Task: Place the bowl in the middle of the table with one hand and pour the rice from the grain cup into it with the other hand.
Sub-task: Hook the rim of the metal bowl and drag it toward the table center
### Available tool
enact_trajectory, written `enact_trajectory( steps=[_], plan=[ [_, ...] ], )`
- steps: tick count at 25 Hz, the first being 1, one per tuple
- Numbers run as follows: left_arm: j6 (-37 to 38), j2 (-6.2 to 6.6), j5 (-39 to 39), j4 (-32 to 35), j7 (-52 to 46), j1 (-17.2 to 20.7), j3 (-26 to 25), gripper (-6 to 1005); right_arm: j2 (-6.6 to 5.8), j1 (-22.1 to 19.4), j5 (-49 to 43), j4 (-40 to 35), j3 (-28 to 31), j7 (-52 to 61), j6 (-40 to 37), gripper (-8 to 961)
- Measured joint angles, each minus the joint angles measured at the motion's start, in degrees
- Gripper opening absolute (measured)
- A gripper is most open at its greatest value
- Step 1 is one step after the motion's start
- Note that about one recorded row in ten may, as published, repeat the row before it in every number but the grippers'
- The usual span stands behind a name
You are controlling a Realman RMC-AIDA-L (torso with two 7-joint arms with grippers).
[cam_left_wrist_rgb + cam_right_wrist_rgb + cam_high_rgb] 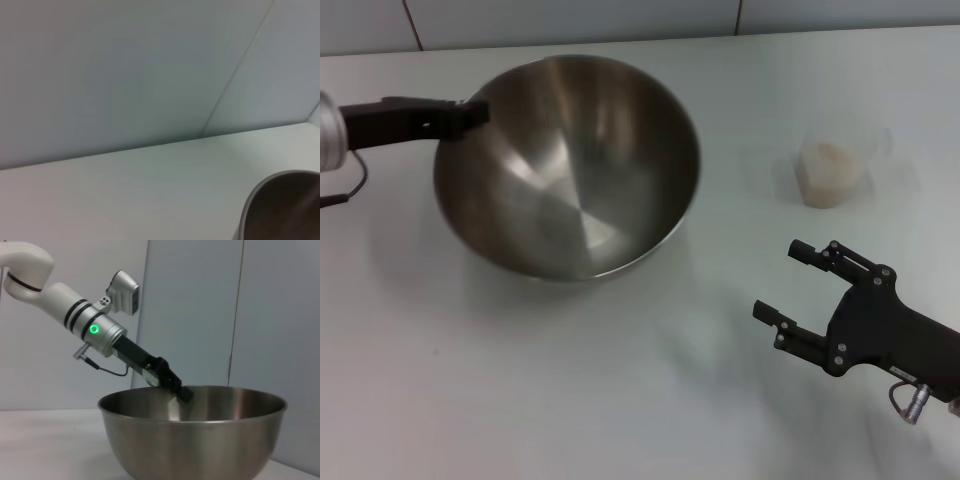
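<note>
Black and skeletal, my right gripper (786, 284) hovers spread and empty over the table (570, 400). The grain cup (832, 172) with rice (830, 156) stands ahead of it, slightly right, well apart. Farther off to its left, the left gripper (470, 112) pinches the bowl (570, 165) rim.

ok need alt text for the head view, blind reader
The left gripper grips the rim of the large steel bowl on the white table. The right gripper hovers open near the grain cup of rice.
</note>
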Motion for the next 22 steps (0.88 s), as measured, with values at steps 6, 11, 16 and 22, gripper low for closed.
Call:
enact_trajectory(
  steps=[6, 11, 16, 22],
  plan=[
    [-0.5, -0.16, -0.1, -0.4, -0.3, -2.4, 1.6, 48, 0.04, 0.0, 0.0, 0.0, 0.0, 0.0, -0.1, 679],
    [-1.4, -0.25, -0.2, -1.1, -0.5, -3.6, 3.0, 50, 0.06, -0.3, 0.0, 0.5, 0.0, -0.3, -0.3, 677],
    [-3.9, -0.33, -0.4, -4.0, -0.5, -5.5, 5.7, 51, 0.14, -0.5, 0.0, 0.5, 0.0, -0.4, -0.4, 675],
    [-5.3, -0.41, -1.0, -5.6, 0.0, -6.4, 7.1, 53, 0.14, -0.6, 0.0, 0.5, 0.0, -0.4, -0.4, 673]
  ],
)
